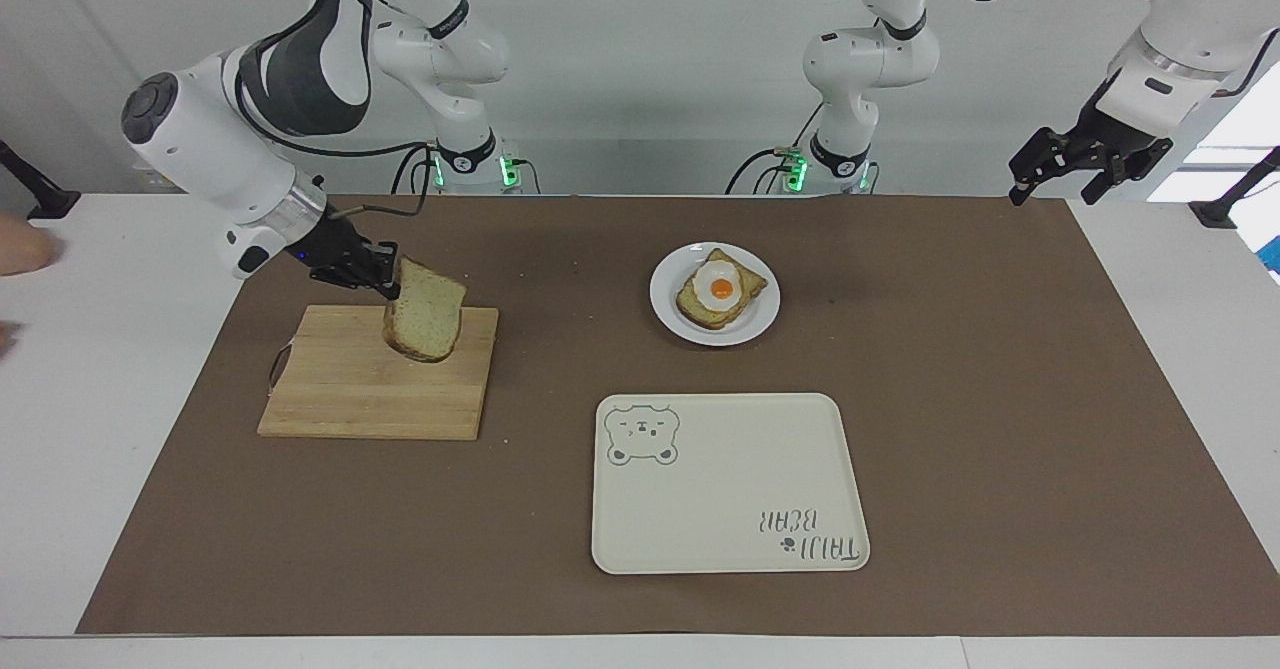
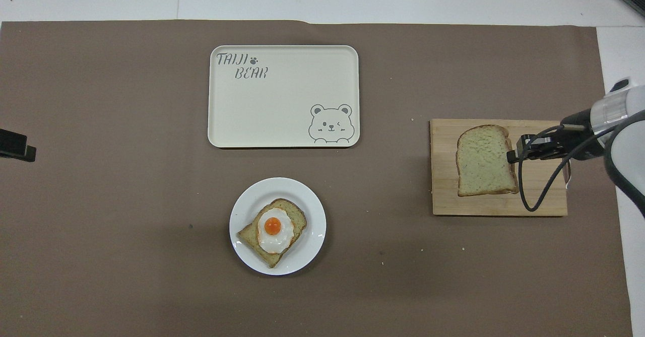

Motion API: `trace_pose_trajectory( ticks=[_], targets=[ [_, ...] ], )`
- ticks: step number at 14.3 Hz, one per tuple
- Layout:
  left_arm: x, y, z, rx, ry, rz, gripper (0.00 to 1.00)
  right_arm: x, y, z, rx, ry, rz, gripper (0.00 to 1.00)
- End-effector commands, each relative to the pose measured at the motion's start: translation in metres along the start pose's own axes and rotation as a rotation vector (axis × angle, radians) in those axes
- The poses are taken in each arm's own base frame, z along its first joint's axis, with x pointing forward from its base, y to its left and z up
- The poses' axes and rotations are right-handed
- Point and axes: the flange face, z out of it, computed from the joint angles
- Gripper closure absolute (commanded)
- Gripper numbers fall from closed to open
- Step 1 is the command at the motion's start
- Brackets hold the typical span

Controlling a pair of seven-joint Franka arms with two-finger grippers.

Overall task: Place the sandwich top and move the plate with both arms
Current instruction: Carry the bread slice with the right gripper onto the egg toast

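The sandwich top (image 1: 425, 324), a pale bread slice with brown crust, hangs tilted in the air over the wooden cutting board (image 1: 330, 399). My right gripper (image 1: 390, 284) is shut on its edge; in the overhead view the gripper (image 2: 511, 154) grips the slice (image 2: 484, 160) from the side. The small white plate (image 1: 668, 317) sits mid-table near the robots, holding a toasted slice with a fried egg (image 1: 720, 289); the plate (image 2: 307, 251) and egg toast (image 2: 272, 226) also show in the overhead view. My left gripper (image 1: 1085, 164) waits open, raised at the left arm's end of the table.
A cream rectangular tray with a bear drawing (image 1: 720, 489) lies farther from the robots than the plate; it also shows in the overhead view (image 2: 272, 110). The cutting board (image 2: 443, 196) lies toward the right arm's end. A brown mat covers the table.
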Motion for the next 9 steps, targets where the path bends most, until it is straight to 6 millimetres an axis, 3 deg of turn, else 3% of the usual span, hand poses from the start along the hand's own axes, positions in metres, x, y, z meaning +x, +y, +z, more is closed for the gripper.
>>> trace_pose_trajectory(
  ticks=[1,7,9],
  targets=[
    [-0.009,-0.002,0.0,0.007,-0.004,-0.013,0.0,0.0,-0.03,0.004,0.047,-0.009,-0.066,1.0],
    [-0.009,-0.002,0.0,0.007,-0.004,-0.013,0.0,-0.01,-0.111,0.033,0.07,-0.054,-0.174,1.0],
    [-0.009,-0.002,0.0,0.007,-0.004,-0.013,0.0,-0.015,-0.146,0.047,0.085,-0.062,-0.161,1.0]
  ],
)
